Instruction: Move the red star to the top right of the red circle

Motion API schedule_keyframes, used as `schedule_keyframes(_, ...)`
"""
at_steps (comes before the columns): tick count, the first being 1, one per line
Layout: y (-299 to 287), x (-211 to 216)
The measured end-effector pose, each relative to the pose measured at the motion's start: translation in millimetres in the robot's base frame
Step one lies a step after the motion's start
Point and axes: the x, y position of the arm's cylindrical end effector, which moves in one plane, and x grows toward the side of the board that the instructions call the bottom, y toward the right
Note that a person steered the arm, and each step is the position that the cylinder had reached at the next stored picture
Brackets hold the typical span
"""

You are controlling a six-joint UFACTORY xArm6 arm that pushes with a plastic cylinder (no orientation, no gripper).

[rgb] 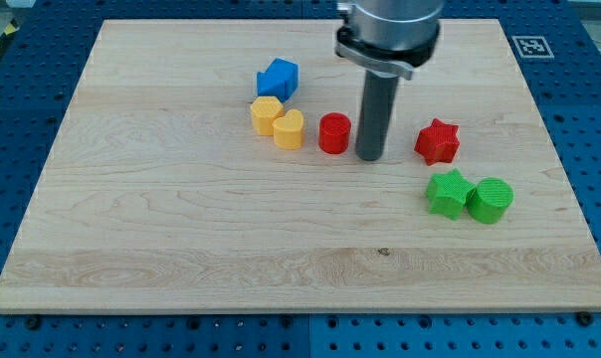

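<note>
You have the pale wooden worktop [181,229] filling most of the view, laid on a blue perforated base [589,119] with a small black-and-white marker [530,46] at the board's top right corner. Coming down from the view's top is the grey arm housing [390,30], ending in the dark rod; there are no fingers here, so nothing is held or clamped, and my tip [370,157] rests on the board just to the right of the red circle [333,132], between it and the red star [438,141]. You will see the star lying well to the right of the circle, at about the same height in the view, apart from the tip. Below the star, the green star [448,193] and the green circle [491,200] sit touching side by side. To the left of the red circle, the yellow heart [290,129] and the yellow hexagon [266,114] touch each other, and the blue cube [278,78] sits just above them.
</note>
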Motion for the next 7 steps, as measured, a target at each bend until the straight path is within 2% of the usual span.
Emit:
schedule_keyframes(1,38,19)
schedule_keyframes(3,125,6)
schedule_keyframes(5,103,-38)
schedule_keyframes(6,98,-39)
schedule_keyframes(7,132,-34)
